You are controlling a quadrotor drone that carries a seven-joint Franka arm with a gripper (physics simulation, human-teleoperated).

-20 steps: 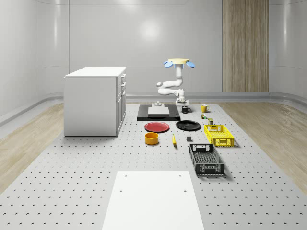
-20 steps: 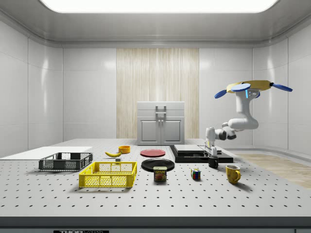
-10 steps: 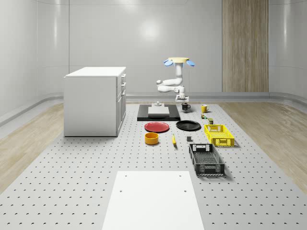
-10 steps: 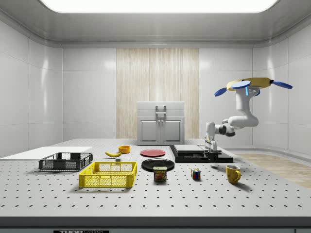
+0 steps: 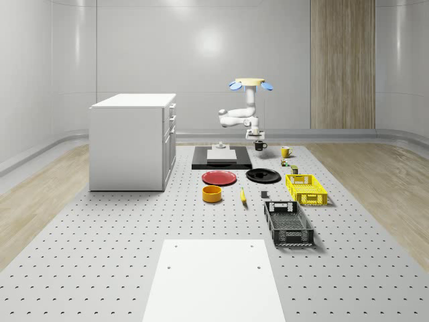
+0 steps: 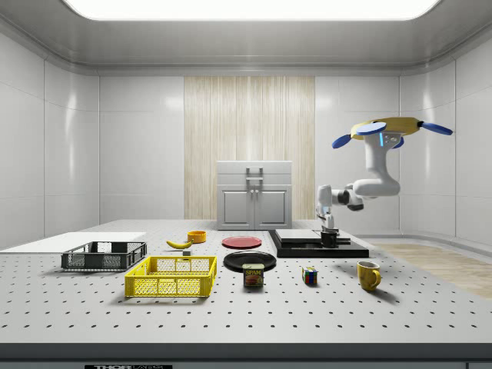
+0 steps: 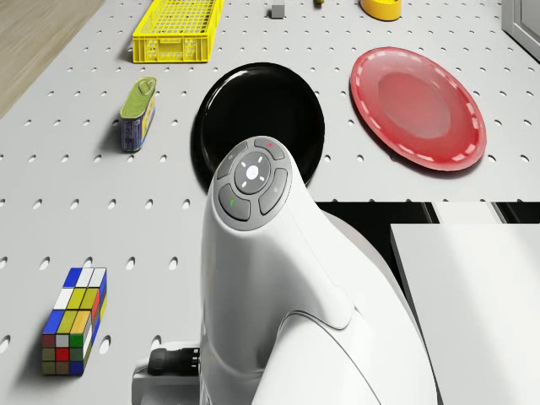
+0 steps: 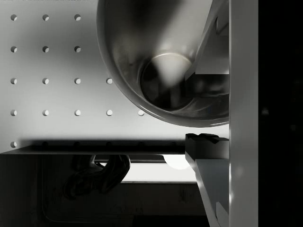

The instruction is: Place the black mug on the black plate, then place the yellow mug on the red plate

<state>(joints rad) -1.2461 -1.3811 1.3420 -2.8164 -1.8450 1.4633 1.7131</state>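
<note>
Red plate [image 5: 219, 177] sat left of centre in the whole-scene view, black plate [image 5: 263, 175] just right of it. Drone [image 5: 250, 84] hovered above the table's [image 5: 100, 235] far end, upper centre. Gripper [image 5: 258, 141] was closed on the black mug [image 5: 259, 145], lifted clear of the table. Yellow mug [image 5: 285, 152] stood further right, on the table.

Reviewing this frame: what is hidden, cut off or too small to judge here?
- Black mug: tiny under the pincer in the whole-scene view; the grip contact is unreadable. In the wrist view its rim is cut by the frame edge.
- Black plate: partly hidden by the arm in the drone view.
- Can: label too small.
</note>
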